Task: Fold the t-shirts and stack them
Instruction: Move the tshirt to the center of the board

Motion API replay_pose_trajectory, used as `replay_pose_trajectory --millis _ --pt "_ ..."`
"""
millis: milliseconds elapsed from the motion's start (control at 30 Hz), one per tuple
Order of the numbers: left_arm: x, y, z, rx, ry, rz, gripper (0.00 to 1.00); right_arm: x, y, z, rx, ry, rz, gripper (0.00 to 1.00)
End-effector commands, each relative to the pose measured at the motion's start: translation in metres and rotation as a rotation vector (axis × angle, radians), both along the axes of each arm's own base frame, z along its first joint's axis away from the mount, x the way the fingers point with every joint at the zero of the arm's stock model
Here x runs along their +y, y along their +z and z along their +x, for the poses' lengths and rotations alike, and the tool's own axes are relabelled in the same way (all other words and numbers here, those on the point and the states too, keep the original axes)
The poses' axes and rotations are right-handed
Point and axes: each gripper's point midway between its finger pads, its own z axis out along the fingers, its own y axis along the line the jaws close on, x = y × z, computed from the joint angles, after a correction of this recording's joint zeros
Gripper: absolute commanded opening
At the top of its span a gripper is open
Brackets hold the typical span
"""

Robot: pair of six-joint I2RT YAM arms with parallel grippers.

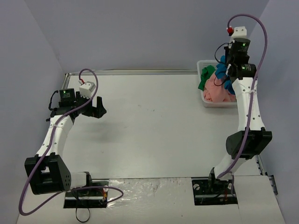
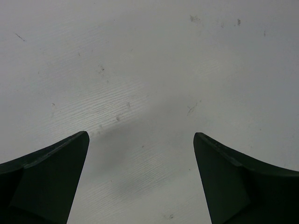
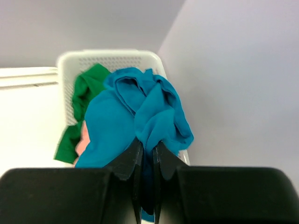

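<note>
My right gripper is shut on the teal-blue t-shirt and holds it bunched above the white mesh basket; from above, the shirt hangs by the gripper. The green t-shirt drapes over the basket's left side, also in the top view. The pink t-shirt lies in the basket; a sliver of it shows in the right wrist view. The red t-shirt is not visible. My left gripper is open and empty over the bare table, with its dark fingers wide apart.
The basket stands at the table's far right corner against the wall. A metal rail runs along the table's far edge. The arm bases sit on plates at the near edge.
</note>
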Motion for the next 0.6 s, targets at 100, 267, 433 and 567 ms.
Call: replay_pose_trajectory --millis 100,267,433,567 --pt "0.002 0.014 0.003 -0.037 0.009 0.030 0.94 0.063 0.101 -0.031 -0.234 0.243 0.075 0.00" --pt "0.009 0.016 0.007 -0.032 0.029 0.060 0.94 0.131 0.117 -0.052 -0.242 0.545 0.200 0.00" --pt "0.014 0.024 0.006 -0.061 0.048 0.086 0.94 0.177 0.118 -0.081 -0.204 0.778 0.281 0.00" --pt "0.015 0.027 0.004 -0.071 0.050 0.089 0.94 0.220 0.101 -0.117 -0.117 1.032 0.374 0.00"
